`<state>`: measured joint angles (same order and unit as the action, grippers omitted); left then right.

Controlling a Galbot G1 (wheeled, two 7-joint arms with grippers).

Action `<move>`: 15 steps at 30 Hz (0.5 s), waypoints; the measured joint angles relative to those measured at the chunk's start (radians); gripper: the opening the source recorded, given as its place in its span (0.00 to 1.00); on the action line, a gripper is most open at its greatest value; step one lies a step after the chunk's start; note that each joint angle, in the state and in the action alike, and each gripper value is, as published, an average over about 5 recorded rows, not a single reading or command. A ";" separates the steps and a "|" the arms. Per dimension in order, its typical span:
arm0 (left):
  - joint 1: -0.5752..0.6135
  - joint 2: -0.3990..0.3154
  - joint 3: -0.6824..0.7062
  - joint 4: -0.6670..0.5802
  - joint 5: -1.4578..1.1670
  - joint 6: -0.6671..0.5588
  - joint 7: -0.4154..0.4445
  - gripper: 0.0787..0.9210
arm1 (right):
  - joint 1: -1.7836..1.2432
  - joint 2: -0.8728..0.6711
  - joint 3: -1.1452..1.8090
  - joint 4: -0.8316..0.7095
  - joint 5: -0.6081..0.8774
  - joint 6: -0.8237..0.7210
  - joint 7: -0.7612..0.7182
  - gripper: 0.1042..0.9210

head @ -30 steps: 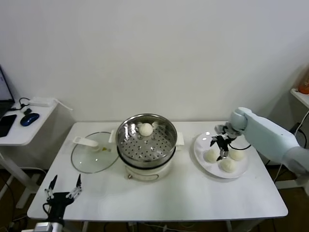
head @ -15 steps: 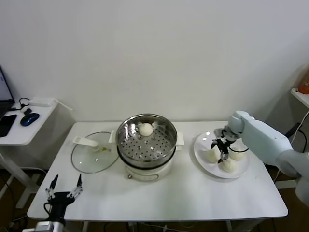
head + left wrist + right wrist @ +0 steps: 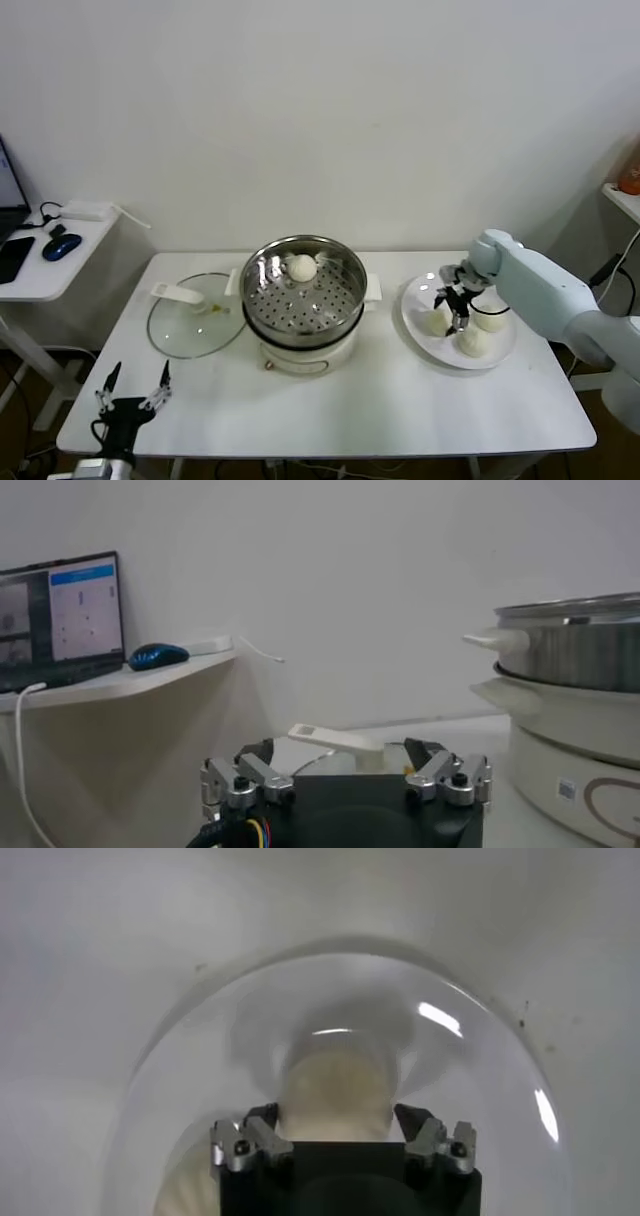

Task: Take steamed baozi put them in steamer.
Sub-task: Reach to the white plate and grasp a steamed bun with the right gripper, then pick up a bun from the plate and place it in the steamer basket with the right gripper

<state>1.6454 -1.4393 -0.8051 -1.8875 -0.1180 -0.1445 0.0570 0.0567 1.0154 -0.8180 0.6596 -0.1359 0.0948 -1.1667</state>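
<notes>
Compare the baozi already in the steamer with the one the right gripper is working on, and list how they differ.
The steamer baozi sits alone on the perforated tray of the steamer; the plate baozi lies on the white plate beside two others. The steamer baozi is free of any gripper; the plate baozi has the right gripper down around it, fingers either side in the right wrist view. Both are smooth, cream-white domes.

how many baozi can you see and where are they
4: one baozi sits in the steamer; three are on the white plate, at and, with the right gripper among them.
</notes>
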 measured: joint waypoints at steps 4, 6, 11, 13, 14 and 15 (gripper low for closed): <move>0.001 0.000 0.000 0.002 0.000 -0.002 0.000 0.88 | 0.001 0.001 0.001 -0.002 -0.004 -0.001 -0.007 0.77; 0.001 0.000 0.001 0.003 0.000 -0.002 0.000 0.88 | 0.002 0.001 0.002 -0.002 -0.004 -0.001 -0.008 0.76; 0.001 0.000 0.001 0.002 0.000 -0.002 0.000 0.88 | 0.003 0.001 0.004 0.002 -0.003 -0.001 -0.011 0.74; 0.001 0.000 0.001 0.002 -0.001 -0.002 0.000 0.88 | 0.006 0.000 0.004 0.004 -0.002 -0.001 -0.013 0.73; 0.001 0.000 0.000 0.002 -0.001 -0.002 0.000 0.88 | 0.008 -0.001 0.004 0.006 0.000 -0.001 -0.013 0.72; 0.001 0.000 0.000 0.002 -0.002 -0.002 0.000 0.88 | 0.010 -0.002 0.003 0.008 0.001 -0.001 -0.014 0.72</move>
<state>1.6463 -1.4394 -0.8050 -1.8854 -0.1197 -0.1468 0.0566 0.0665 1.0135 -0.8149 0.6678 -0.1348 0.0939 -1.1805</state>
